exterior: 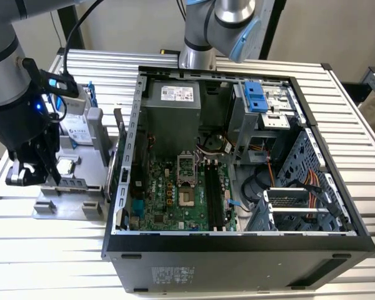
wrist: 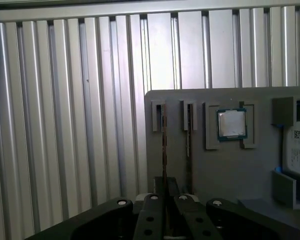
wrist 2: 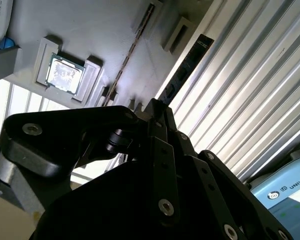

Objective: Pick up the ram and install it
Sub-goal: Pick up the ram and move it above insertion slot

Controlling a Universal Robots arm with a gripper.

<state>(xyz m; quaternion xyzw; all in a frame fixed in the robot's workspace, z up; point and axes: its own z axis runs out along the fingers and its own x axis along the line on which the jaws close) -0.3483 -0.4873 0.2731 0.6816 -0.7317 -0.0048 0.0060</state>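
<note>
On my exterior view the ribbed metal worktop (exterior: 25, 262) carries everything. The biggest thing on it is the open computer case (exterior: 237, 247), which lies on its side with the green motherboard (exterior: 169, 194) facing up. The arm (exterior: 12, 81) stands over the exterior view's left, beside the case and well apart from the motherboard. Below it lies a flat gray tray (exterior: 69, 203), just beside the case wall. On the tray I see a silver hard drive (exterior: 75, 128) with a white label. The pincer (wrist: 164, 185) is low over this tray. In both wrist views its fingers are together, clamped on the thin edge of the ram (wrist: 164, 145). The ram is a dark narrow stick seen edge-on. It runs away from the fingertips to the holder nearest the tray's edge. Whether it sits in that holder or is raised from it, I cannot tell. A second stick (wrist: 188, 145) stands just beside it in the next holder. The smallest part, the square processor chip (wrist: 232, 123), rests in its own frame between that stick and the hard drive.
</note>
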